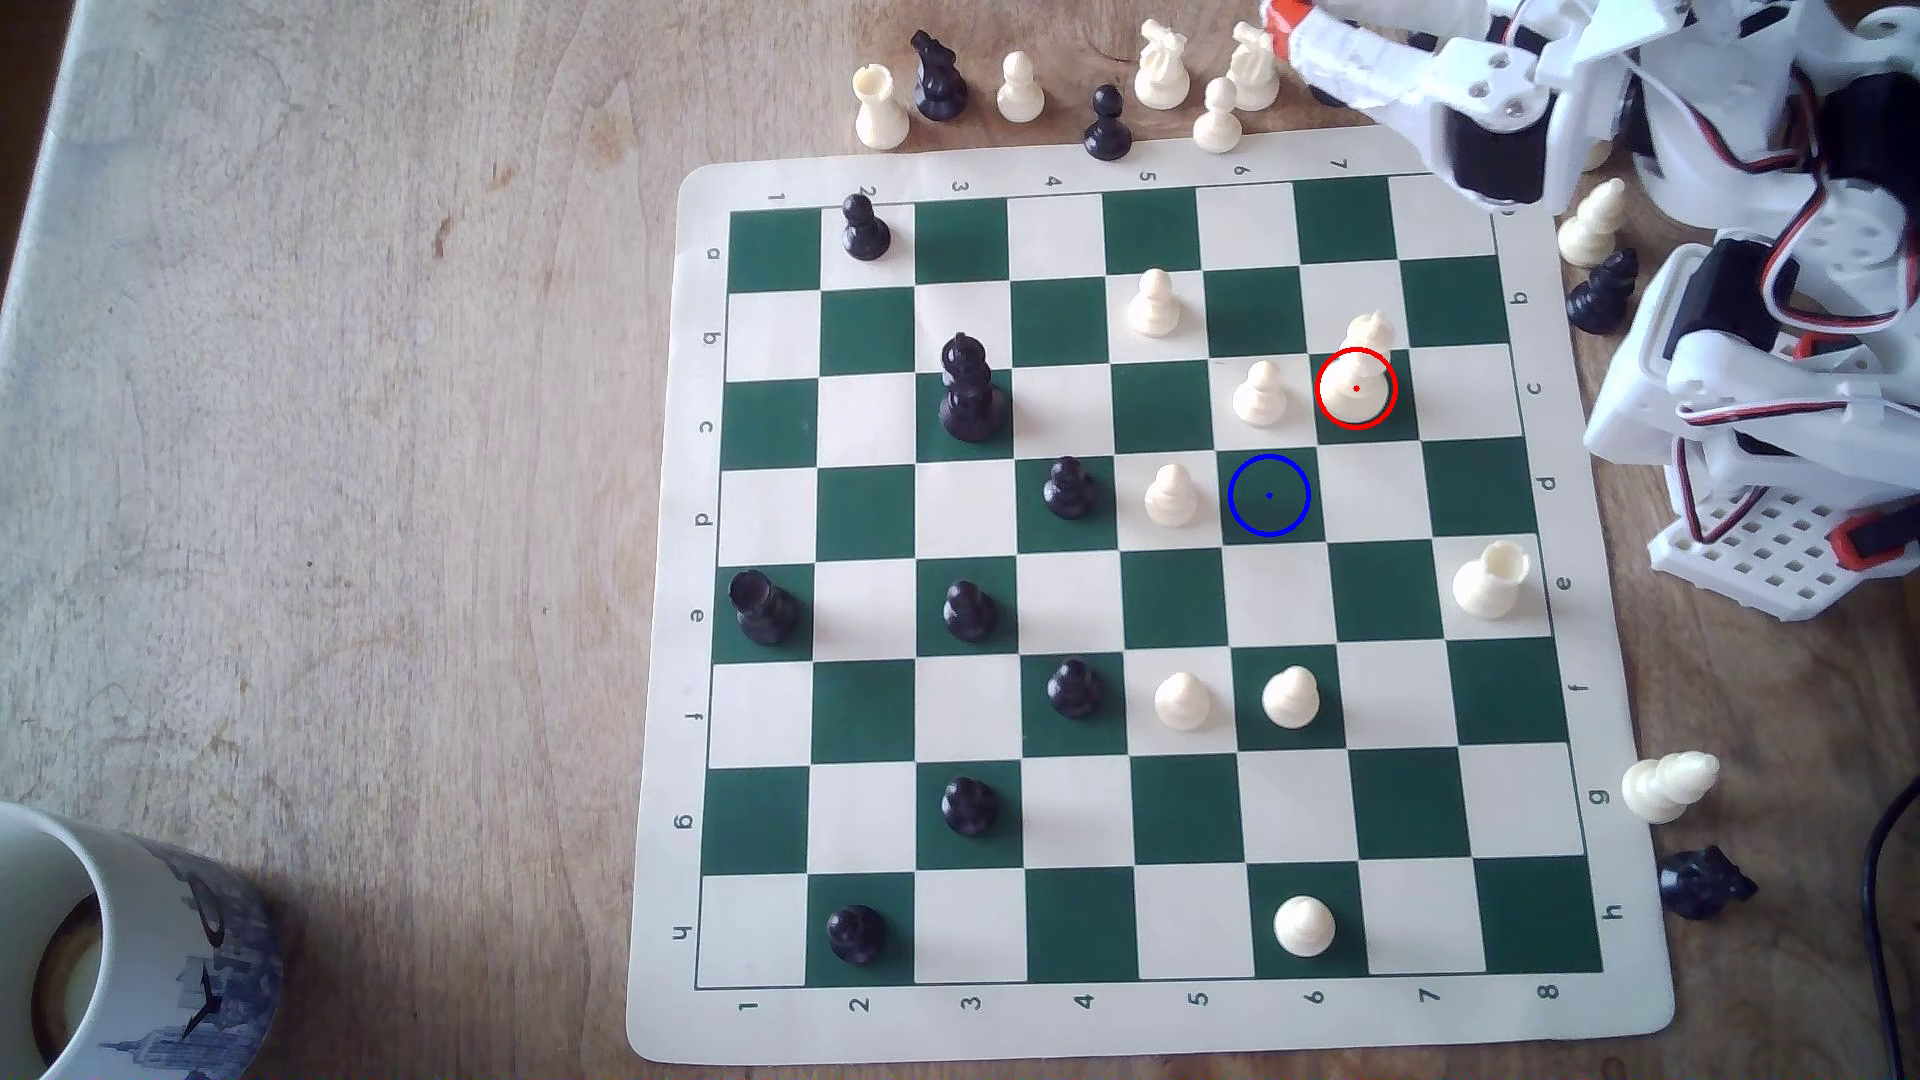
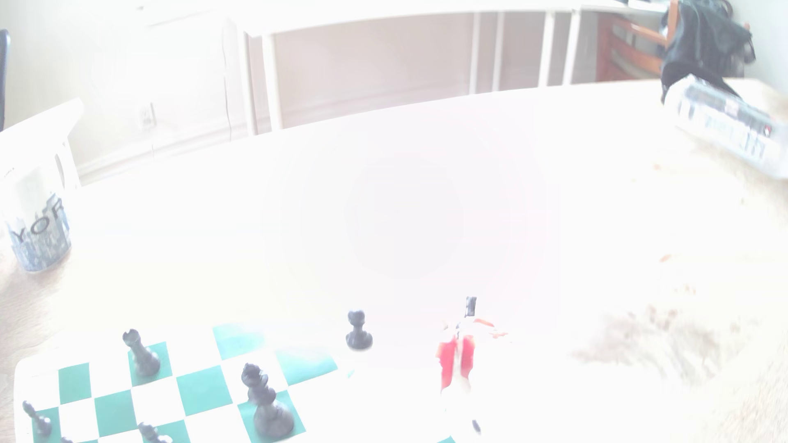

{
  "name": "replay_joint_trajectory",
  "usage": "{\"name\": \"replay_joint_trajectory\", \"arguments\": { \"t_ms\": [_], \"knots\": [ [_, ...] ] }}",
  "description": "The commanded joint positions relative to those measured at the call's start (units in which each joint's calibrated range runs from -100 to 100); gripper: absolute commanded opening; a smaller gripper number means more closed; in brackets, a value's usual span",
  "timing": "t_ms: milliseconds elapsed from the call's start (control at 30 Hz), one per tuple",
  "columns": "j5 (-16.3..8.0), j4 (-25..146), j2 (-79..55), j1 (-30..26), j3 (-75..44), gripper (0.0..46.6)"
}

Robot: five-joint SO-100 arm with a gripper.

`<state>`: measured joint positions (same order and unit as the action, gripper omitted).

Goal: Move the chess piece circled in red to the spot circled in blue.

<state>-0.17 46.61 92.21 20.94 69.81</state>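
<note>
While the bishop [image 1: 1356, 386] stands upright inside the red ring on a green square of row c, column 7, the spot [image 1: 1269, 495] lies bare at its 8 o'clock, one square diagonally away, ringed in blue. A white pawn [image 1: 1259, 393] stands just beside the bishop at 9 o'clock, another [image 1: 1171, 494] just beside the spot at 9 o'clock. Off the mat [image 1: 665, 727], the tool [image 1: 1288, 26] hangs over the spare pieces at the bishop's 12 o'clock, well apart from it; it is clenched on nothing. A mug [image 1: 125, 945] sits on the bench [image 1: 364, 415] at 8 o'clock.
</note>
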Motion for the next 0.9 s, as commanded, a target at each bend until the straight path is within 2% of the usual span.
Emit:
{"name": "replay_joint_trajectory", "arguments": {
  "t_ms": [0,133,233,267,367,533,700,733,833,867],
  "knots": [
    [-4.44,20.3,-6.89,-0.57,-16.14,0.3],
    [-7.23,32.17,-16.23,-0.72,-26.93,0.3],
    [-8.89,36.02,-18.01,-2.37,-29.56,0.3],
    [-10.11,38.56,-19.97,-3.46,-31.1,0.4],
    [-12.41,41.67,-23.28,-4.32,-32.92,1.7],
    [-15.48,44.87,-27.95,-9.09,-33.64,3.8],
    [-15.48,43.8,-30.75,-8.31,-31.46,9.9],
    [-14.7,43.8,-30.75,-7.92,-30.47,12.9],
    [-13.77,43.8,-31.09,-7.92,-28.56,18.2],
    [-12.41,44.13,-31.34,-7.37,-27.75,20.2]
  ]
}}
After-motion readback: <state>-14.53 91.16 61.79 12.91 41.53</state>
